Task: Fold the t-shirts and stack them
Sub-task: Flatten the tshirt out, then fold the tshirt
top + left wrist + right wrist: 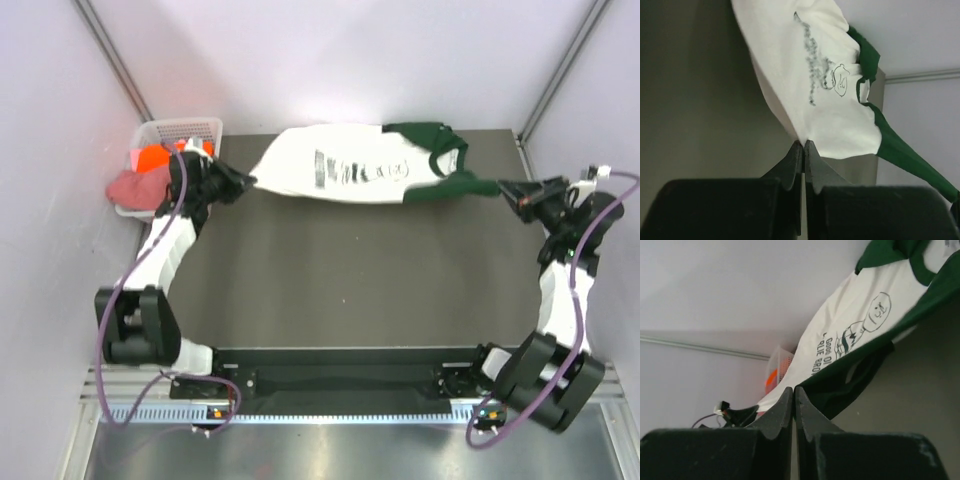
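Left fingers (248,182) are clamping shut on a white hem corner of the tee (340,165). The left wrist cam is showing the tips (801,148) pressed together with the white cloth (805,75) pinched between them. Right fingers (504,187) are closing tight on the end of a dark green sleeve. In the right wrist view the tips (790,394) are meeting, and the green cloth is running straight into them from the tee (850,335).

The tee is hanging stretched between the two arms along the far edge of the table (350,290), hem toward the far-left corner and collar toward the far-right. The black print is facing up. The middle is sagging, probably just off the table, but I can't tell from these angles whether it's touching.

The basket (185,125) is sitting at the far-left corner, just beside the left fingers. It's holding an orange tee (153,158), with a pink tee (135,188) spilling over its near rim. The right wrist cam is also catching the basket (782,360) beyond the stretched tee.
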